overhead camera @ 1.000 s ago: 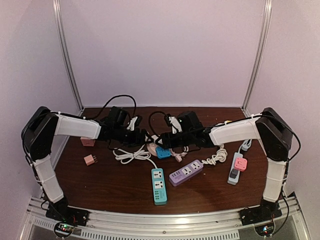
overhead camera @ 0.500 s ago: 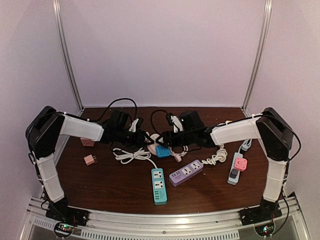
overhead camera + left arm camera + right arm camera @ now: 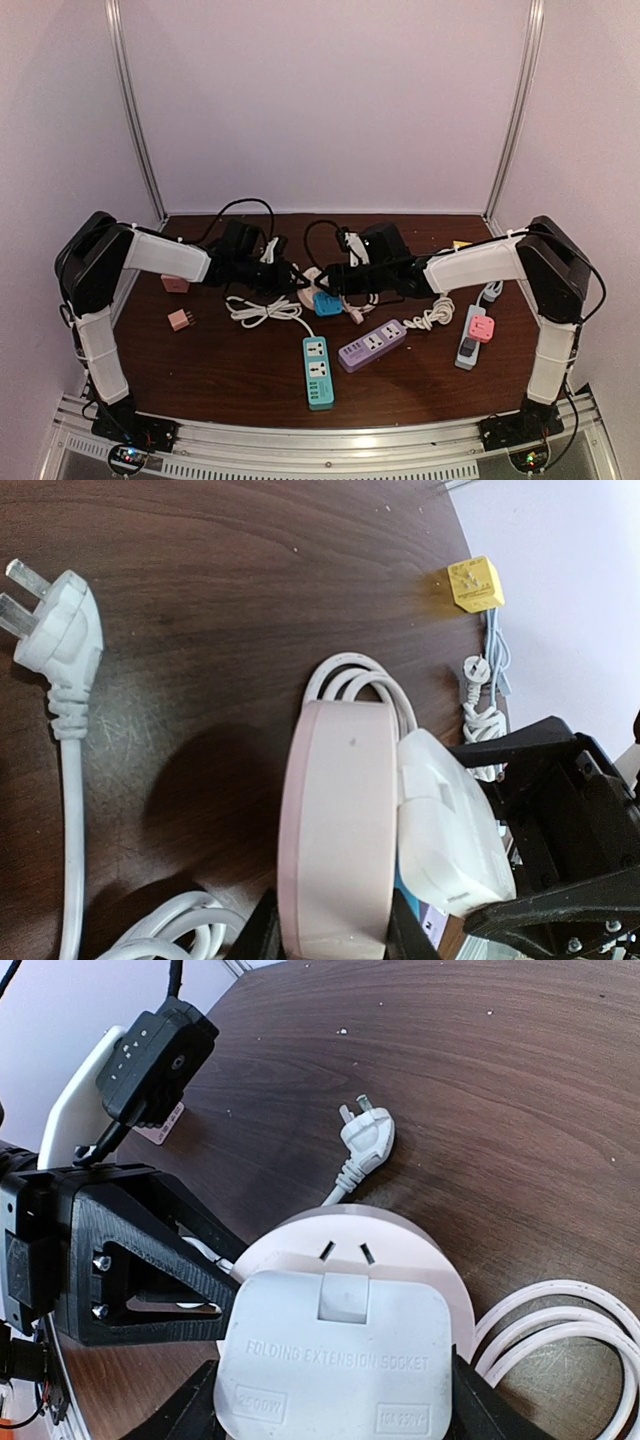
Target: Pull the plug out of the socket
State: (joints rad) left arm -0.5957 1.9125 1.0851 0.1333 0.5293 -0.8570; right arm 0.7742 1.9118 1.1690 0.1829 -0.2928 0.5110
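Left gripper clamps pink socket edgewise; right gripper grasps white plug, which faces the right arm.

The plug sits on the round socket; left claw at the socket's left, right claw at its right, a power strip before it.

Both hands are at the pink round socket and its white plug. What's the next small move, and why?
Probably ease the right hand straight back off the face of the pink round socket. The left hand is shut on that socket's rim, the right hand appears clamped on the white rectangular plug, and the plug sits flush against the socket.
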